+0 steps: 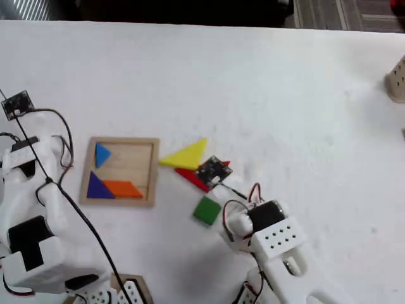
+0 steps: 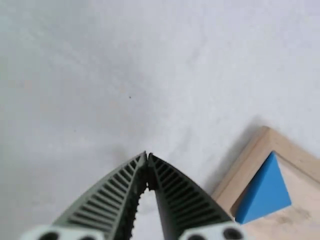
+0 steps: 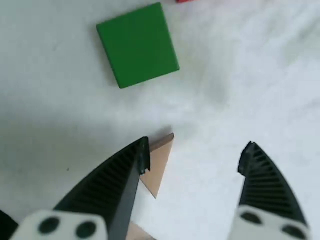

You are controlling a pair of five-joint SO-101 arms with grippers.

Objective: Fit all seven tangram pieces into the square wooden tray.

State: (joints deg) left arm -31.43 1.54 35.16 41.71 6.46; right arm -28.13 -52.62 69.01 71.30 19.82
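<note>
– Wooden square tray (image 1: 120, 141) is sitting on the white table (image 1: 285, 95), left of centre. What is lying in it?

– Three pieces are lying flat inside. A small blue triangle (image 1: 102, 154) is sitting in the far left corner and a purple triangle (image 1: 97, 187) in the near left corner. An orange parallelogram (image 1: 124, 189) is lying against the purple one along the near rim.

– And the loose ones?

– A yellow triangle (image 1: 186, 155) is lying just right of the tray, with a red triangle (image 1: 192, 179) right against its near side. A green square (image 1: 207, 209) is resting nearer the arms, apart from both.

– How is the right arm standing?

– It is coming in from the near edge of the table, bent forward towards the loose pieces. The right pincer (image 3: 196, 150) is gaping wide and pointing down at the table, just short of the green square. A pale brown triangular piece (image 3: 159, 167) is lying flat between the jaws. It is sitting close against one finger and partly hidden by it, while the other finger is standing well clear.

– And the left arm?

– It is standing folded at the left edge of the table, beside the tray. The left pincer (image 2: 148, 170) is closed tight with its teeth meeting, gripping nothing. It is pointing at bare table just outside the tray corner where the blue triangle is lying.
</note>
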